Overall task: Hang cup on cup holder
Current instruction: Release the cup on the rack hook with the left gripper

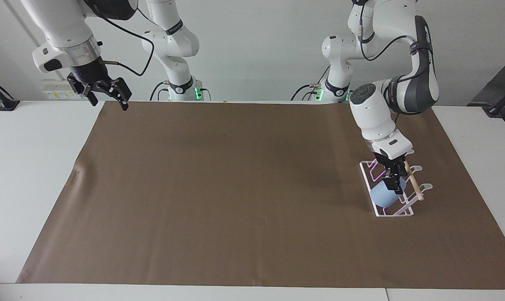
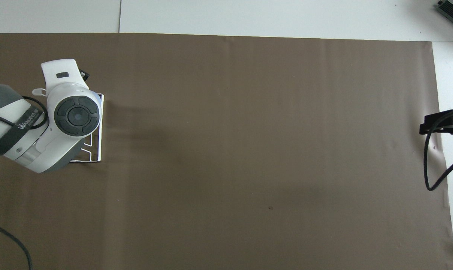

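Cup (image 1: 384,196) on rack just under left gripper (image 1: 393,184)

Two high opposed views share the mat (image 1: 235,188).

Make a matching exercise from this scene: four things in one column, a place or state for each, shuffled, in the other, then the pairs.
Things:
1. cup
2. cup holder
3. left gripper
4. right gripper

Places or states:
A. raised in the air at the right arm's end of the table, fingers open
B. low over the rack, right above the blue tumbler
C. white wire rack standing on the brown mat
D. light blue, lying on the rack's prongs

Pairs: 1-D, 2-C, 3-B, 4-A
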Robot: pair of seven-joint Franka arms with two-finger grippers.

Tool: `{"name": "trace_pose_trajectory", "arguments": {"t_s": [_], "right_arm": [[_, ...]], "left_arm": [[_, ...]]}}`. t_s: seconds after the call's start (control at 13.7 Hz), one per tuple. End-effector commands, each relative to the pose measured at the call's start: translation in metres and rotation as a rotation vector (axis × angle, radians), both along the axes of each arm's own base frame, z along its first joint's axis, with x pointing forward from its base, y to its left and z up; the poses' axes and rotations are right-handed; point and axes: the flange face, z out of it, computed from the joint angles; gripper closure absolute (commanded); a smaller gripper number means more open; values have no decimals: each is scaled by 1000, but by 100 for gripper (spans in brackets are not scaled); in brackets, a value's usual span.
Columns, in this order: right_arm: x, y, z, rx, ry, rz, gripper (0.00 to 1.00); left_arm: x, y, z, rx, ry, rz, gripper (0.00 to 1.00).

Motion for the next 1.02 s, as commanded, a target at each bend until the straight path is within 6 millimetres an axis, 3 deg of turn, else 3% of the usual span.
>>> {"name": "trace_pose_trajectory", "arguments": {"t_s": [0.0, 0.22, 0.37, 0.58, 0.66, 0.95], "right_arm": [[6, -8, -8, -9, -13, 15, 0], [4, -12, -8, -8, -5, 19, 0], [1, -5, -4, -16, -5, 28, 0], [3, -3, -5, -19, -9, 38, 0], [3, 1, -4, -8, -6, 34, 0], [21, -1, -3, -4, 19, 31, 0]], "left_arm": [[-4, -1, 2, 12, -14, -12, 16], [-1, -3, 9, 23, -13, -29, 10], [-1, -6, 17, 37, -2, -58, 0], [-5, -34, 36, 42, 18, -80, 0], [-7, -44, 49, 4, 36, -96, 0], [-36, -43, 124, -168, 104, -199, 0]]}}
